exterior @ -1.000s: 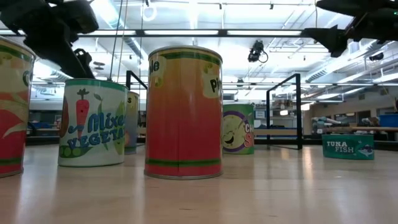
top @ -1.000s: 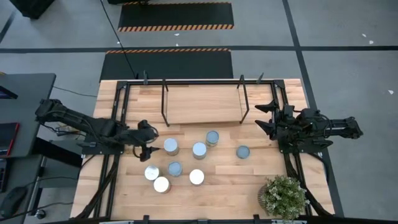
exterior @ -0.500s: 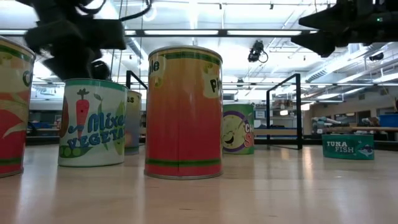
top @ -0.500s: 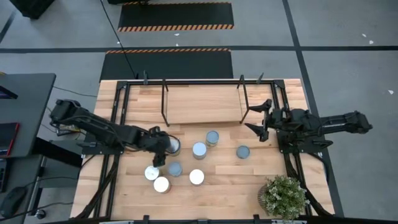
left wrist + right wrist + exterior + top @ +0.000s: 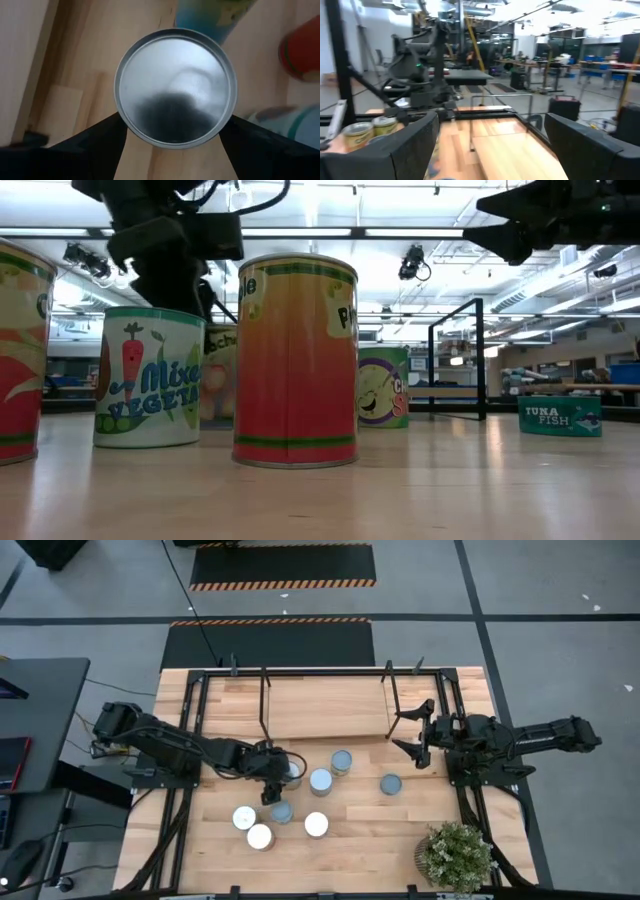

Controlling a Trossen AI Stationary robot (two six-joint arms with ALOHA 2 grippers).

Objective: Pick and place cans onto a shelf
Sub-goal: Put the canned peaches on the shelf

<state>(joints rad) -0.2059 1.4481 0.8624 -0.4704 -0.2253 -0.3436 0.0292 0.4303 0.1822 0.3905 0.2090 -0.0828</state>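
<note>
Several cans with round silver tops stand on the table; one (image 5: 320, 781) is at the middle and another (image 5: 390, 783) is further right. My left gripper (image 5: 272, 780) is open and points down above one can (image 5: 175, 87), with one finger over each side of its top. In the low view it (image 5: 175, 280) hangs just above that can (image 5: 222, 375). The shelf (image 5: 325, 710), a light board in a black rod frame, stands at the far middle. My right gripper (image 5: 408, 735) is open and empty in the air by the shelf's right end.
Four more cans (image 5: 282, 811) (image 5: 316, 824) (image 5: 243, 818) (image 5: 259, 836) stand close on the near side of my left gripper, and three stand to its right. A potted plant (image 5: 457, 855) stands at the near right corner. Black frame rails (image 5: 190, 720) run along both table sides.
My left gripper has moved toward the table's right and slightly nearer, coming over the can. My right gripper has moved toward the table's left, closer to the shelf's right end. The can at my left gripper has shifted to the right; the other cans have stayed in place.
</note>
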